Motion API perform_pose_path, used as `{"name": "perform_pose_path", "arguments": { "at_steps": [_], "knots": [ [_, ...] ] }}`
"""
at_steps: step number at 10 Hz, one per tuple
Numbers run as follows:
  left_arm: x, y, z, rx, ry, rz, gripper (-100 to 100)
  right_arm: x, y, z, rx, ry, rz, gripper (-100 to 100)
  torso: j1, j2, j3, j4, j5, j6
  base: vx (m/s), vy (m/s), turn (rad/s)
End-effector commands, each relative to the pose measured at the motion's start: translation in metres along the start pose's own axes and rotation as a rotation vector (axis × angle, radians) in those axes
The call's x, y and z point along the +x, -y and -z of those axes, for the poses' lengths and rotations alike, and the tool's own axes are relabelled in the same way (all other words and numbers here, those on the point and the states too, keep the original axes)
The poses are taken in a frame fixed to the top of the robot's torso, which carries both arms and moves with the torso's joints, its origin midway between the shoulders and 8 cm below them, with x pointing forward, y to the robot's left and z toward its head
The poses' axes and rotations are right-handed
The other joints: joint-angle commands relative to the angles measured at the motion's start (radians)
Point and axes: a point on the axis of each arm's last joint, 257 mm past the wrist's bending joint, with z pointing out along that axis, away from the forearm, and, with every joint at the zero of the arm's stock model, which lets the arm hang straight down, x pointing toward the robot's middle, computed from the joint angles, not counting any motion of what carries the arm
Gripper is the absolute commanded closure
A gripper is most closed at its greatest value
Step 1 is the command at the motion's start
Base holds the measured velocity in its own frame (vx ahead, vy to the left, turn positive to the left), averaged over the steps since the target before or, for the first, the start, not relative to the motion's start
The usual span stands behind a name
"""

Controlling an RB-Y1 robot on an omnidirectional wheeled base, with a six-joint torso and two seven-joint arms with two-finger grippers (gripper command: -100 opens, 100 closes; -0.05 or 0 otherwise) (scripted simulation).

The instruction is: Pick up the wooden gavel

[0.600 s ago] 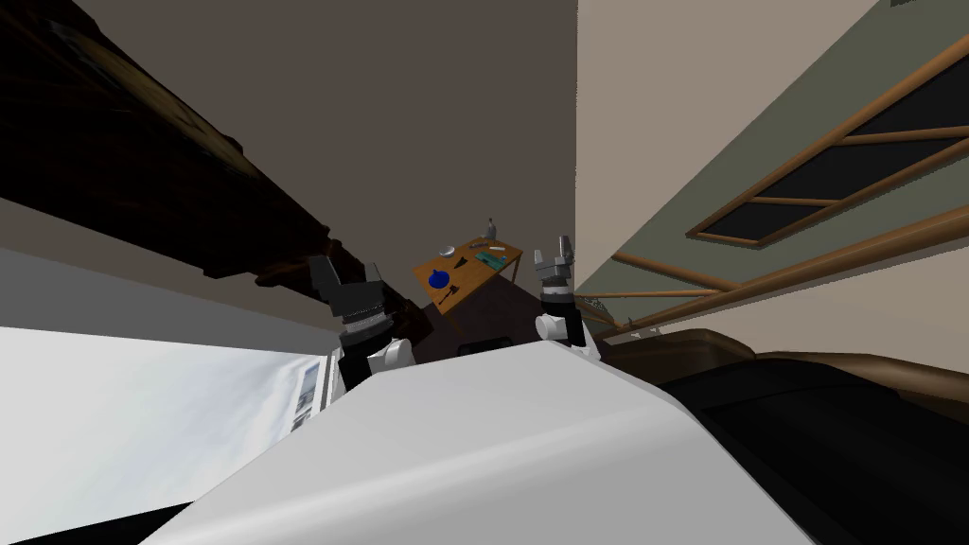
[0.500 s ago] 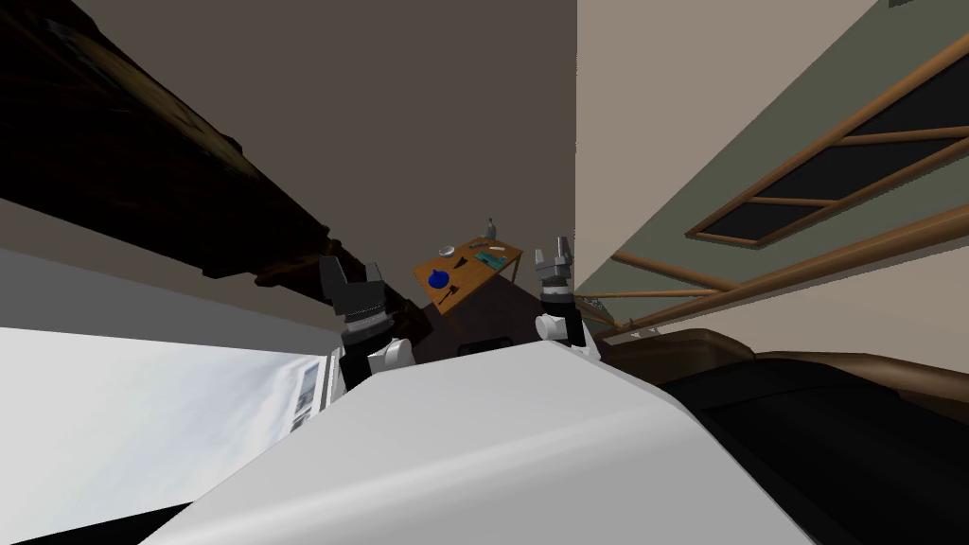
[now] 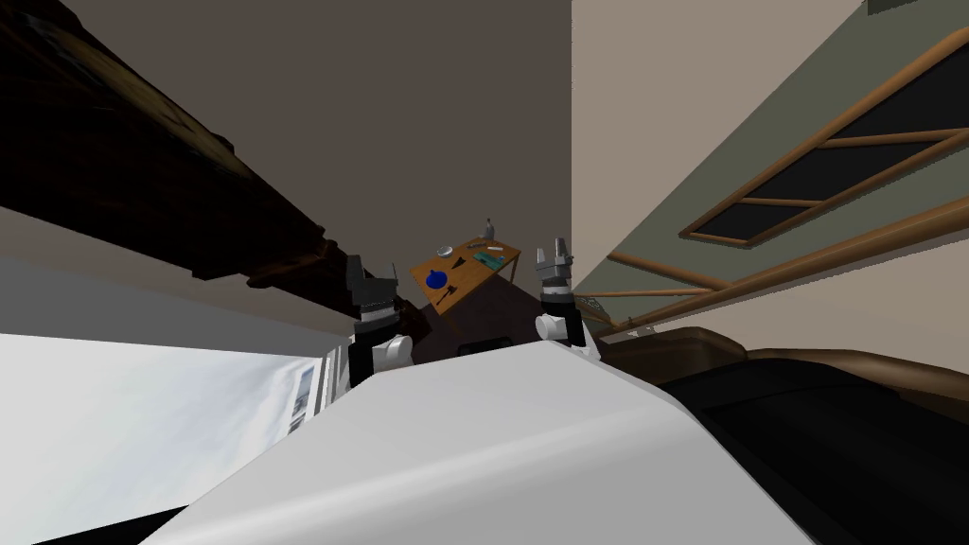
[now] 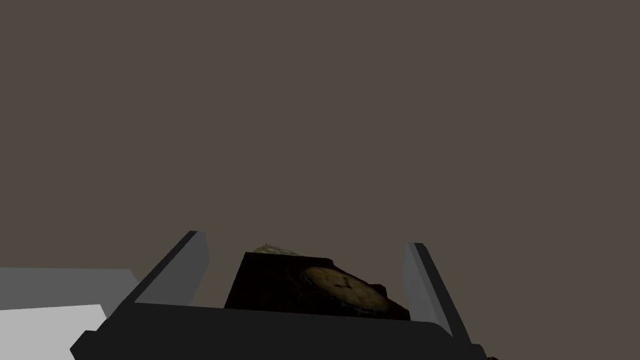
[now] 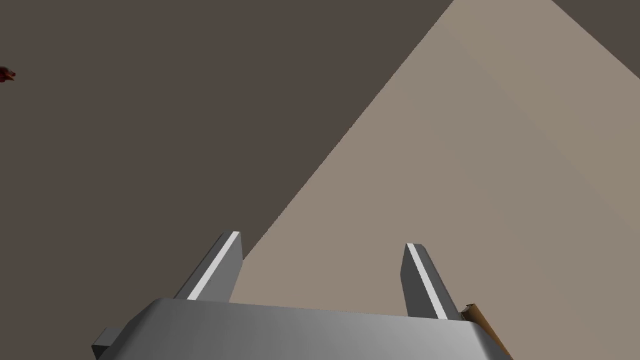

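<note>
Fingers: left gripper [image 4: 304, 240] has both blades spread wide with nothing held. The right gripper [image 5: 322, 240] is the same, spread and empty. In the head view both sit just above the chest tip, one left of centre and one right of centre, pointing up and away rather than at the work.

Past the left fingers, low centre of that wrist view, is a dark clock [image 4: 312, 289] with a pale face, clear of the blades.

Further out, centre of the head view, is a small wooden bench [image 3: 471, 276]. It falls between the two grippers in the frame but well apart from both. On it:
- blue thing [image 3: 436, 279]
- grey bowl [image 3: 445, 252]
- bottle [image 3: 489, 227] at the far edge
- teal thing [image 3: 488, 256]

Gavel [image 3: 447, 294]: best guess is the small dark shape at the bench's near edge, below the blue thing. A second dark shape [image 3: 458, 263] lies mid-bench, and both are too small to say for sure which it is.

Progress, my read: nothing done yet, no reach, contact or grasp. Left to do: get close to the bench, aim one arm down at the gavel, grip the handle, lift.
</note>
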Motion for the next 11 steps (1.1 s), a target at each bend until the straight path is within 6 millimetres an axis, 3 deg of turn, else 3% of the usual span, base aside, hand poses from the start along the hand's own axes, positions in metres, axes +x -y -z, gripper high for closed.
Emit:
{"name": "perform_pose_path", "arguments": {
  "at_steps": [1,7,8,10,11],
  "knots": [
    [0.006,-0.021,-0.002,-0.048,-0.009,0.06,-100,0.0,0.0,0.0,0.0,0.0,0.0,0,0.0,0.0,0.0,0.0,0.0,0.0,-0.002,-0.031,-0.019],
    [0.028,-0.118,-0.002,-0.29,-0.011,0.302,-100,0.0,0.0,0.0,0.0,0.0,0.0,0,0.001,-0.001,-0.001,0.0,0.0,0.0,0.01,-0.024,-0.024],
    [0.029,-0.12,-0.001,-0.298,-0.012,0.302,-100,0.0,0.0,0.0,0.0,0.0,0.0,0,0.001,-0.001,-0.001,0.0,0.0,0.0,0.01,-0.011,-0.015],
    [0.038,-0.154,0.001,-0.389,-0.007,0.38,-100,0.0,0.0,0.0,0.0,0.0,0.0,0,0.002,-0.001,0.0,0.0,0.0,0.0,0.01,-0.005,-0.029],
    [0.038,-0.161,0.005,-0.409,-0.005,0.378,-100,0.0,0.0,0.0,0.0,0.0,0.0,0,0.002,-0.001,-0.001,0.0,0.0,0.0,0.01,-0.004,-0.014]
  ]
}}
